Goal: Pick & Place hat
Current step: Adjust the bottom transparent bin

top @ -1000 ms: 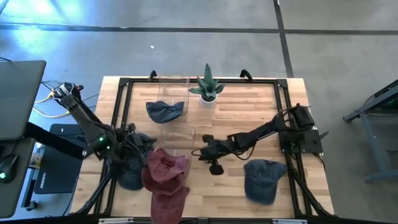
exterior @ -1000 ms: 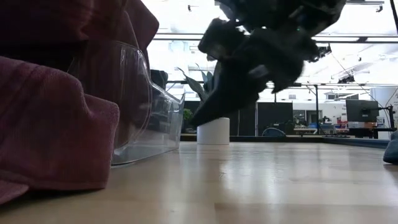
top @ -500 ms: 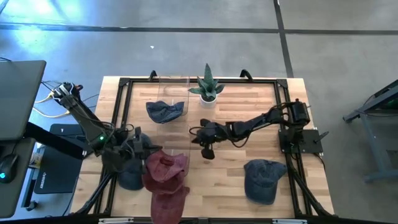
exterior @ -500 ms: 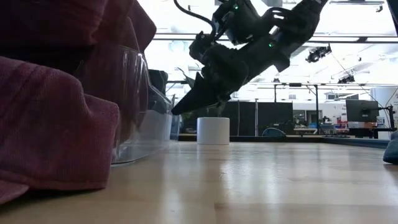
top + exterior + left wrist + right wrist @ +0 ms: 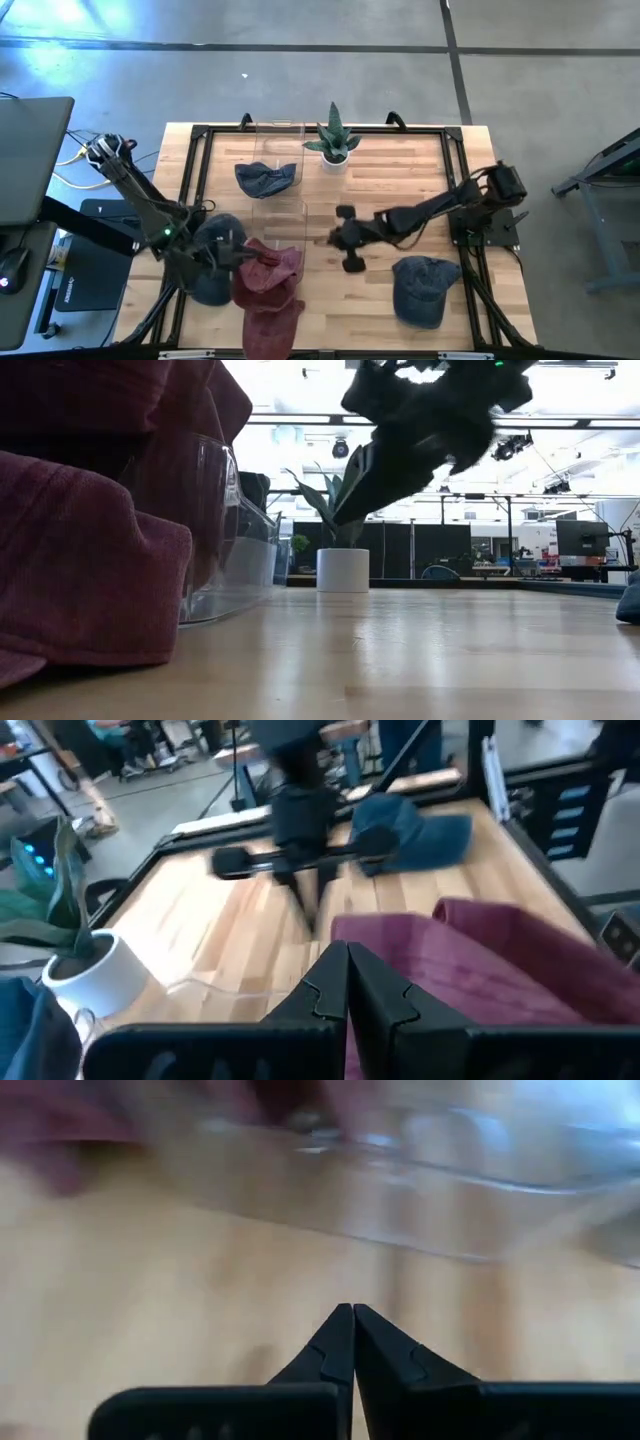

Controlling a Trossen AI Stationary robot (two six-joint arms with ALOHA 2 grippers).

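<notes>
A maroon hat point(image 5: 268, 272) lies at the table's near left, against a clear container point(image 5: 290, 215), and it fills the left of the low view point(image 5: 80, 560). A second maroon hat point(image 5: 272, 325) lies nearer, and a dark blue hat point(image 5: 208, 270) sits to the left. One blue hat point(image 5: 422, 288) rests near right; another point(image 5: 265, 178) lies in the far clear bin. My left gripper point(image 5: 240, 256) point(image 5: 348, 952) is shut at the maroon hat's left edge. My right gripper point(image 5: 333, 238) point(image 5: 352, 1312) is shut above mid-table, pointing at the container. My left gripper's shut fingertips point(image 5: 335, 970) stand level at the maroon hat's edge point(image 5: 400, 935), coming from the table's left. I cannot tell whether they touch it.
A potted plant point(image 5: 335, 140) in a white pot stands at the far middle point(image 5: 343, 568). A black frame point(image 5: 195, 135) rims the table. Bare wood lies between the right gripper and the blue hat at near right.
My right gripper swung toward the table's left and far side, close to the container, then drew back toward the right and near side, rising in the low view. My left gripper moved toward the near side, to the maroon hat. The hats kept still.
</notes>
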